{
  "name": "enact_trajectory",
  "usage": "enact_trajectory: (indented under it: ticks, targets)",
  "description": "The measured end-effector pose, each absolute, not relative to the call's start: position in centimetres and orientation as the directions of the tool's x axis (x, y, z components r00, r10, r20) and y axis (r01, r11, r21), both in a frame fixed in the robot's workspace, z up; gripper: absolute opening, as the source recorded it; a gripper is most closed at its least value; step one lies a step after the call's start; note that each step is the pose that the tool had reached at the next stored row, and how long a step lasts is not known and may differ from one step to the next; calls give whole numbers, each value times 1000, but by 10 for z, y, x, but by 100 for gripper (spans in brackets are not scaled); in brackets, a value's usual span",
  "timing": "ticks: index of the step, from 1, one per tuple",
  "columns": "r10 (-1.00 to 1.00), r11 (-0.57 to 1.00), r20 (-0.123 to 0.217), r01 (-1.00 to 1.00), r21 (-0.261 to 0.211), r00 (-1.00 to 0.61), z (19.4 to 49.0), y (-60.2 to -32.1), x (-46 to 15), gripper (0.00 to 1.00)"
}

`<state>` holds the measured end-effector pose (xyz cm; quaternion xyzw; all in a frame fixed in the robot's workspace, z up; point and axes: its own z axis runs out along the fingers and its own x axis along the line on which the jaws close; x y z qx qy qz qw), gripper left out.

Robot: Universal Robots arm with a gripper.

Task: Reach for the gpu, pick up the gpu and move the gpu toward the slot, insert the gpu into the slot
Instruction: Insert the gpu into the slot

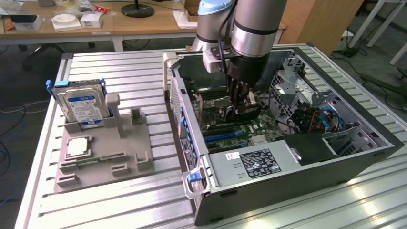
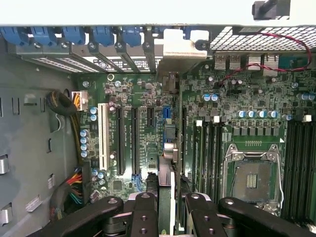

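- Fingers are clenched on the gpu. They grip its upper edge from both faces, so the wrist view shows the card edge-on as a thin strip running away between them.
- That grip leaves the card's contact edge facing the motherboard, which is the way it has to point to enter a slot.
- The gpu's silver end bracket sits against the case's rear panel, in line with the row of blue bracket latches. This suggests the card is lined up with its bay.
- The gpu stands among the expansion connectors, beside the long black slots and the white slot, with the open processor socket on its other side.
- The slot it is meant for lies under the card. Whether the contacts are fully seated cannot be told.
- In the exterior view the arm reaches straight down into the computer case. The case lies on its side with the cover off, so the motherboard faces upward and a vertical push would serve.
- The work appears to be at the insertion stage: the gpu is out of its rest and down at the board.
- On the counter, toward the exterior view's left, a grey parts holder keeps the blue-labelled hard drive upright. A small square processor chip lies flat in it, and a green memory stick lies in another cradle.
- A silver-grey power supply fills the near corner of the case, apart from the card.
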<state>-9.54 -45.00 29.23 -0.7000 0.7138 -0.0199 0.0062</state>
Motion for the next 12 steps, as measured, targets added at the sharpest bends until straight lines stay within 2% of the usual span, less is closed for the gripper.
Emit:
enact_trajectory:
  ticks: [12]
  targets:
    - [-1000, 19, 19, -999, -37, -20, 288, -452, -100, 26]
